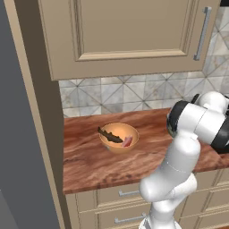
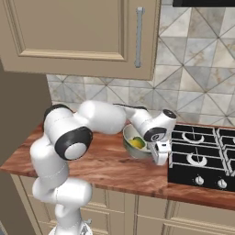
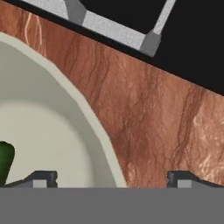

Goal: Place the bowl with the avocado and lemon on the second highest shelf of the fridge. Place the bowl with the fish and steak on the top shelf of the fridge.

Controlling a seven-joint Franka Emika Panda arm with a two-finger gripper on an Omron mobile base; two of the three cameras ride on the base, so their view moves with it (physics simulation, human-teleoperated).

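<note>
No readable text, labels, brands, numbers or signs.

Nothing written shows on any face in view. The beige cabinet door [image 1: 129,31] above the wooden surface [image 1: 89,156] is plain, and so is the patterned tile wall [image 2: 202,82] behind it. The black stove [image 2: 202,160], set into the surface just right of the pale bowl [image 2: 133,147], carries two round knobs [image 2: 210,181] on its front edge, and any marks around them are too small to make out. The orange-tan bowl [image 1: 118,137] on the surface bears no print either.
</note>
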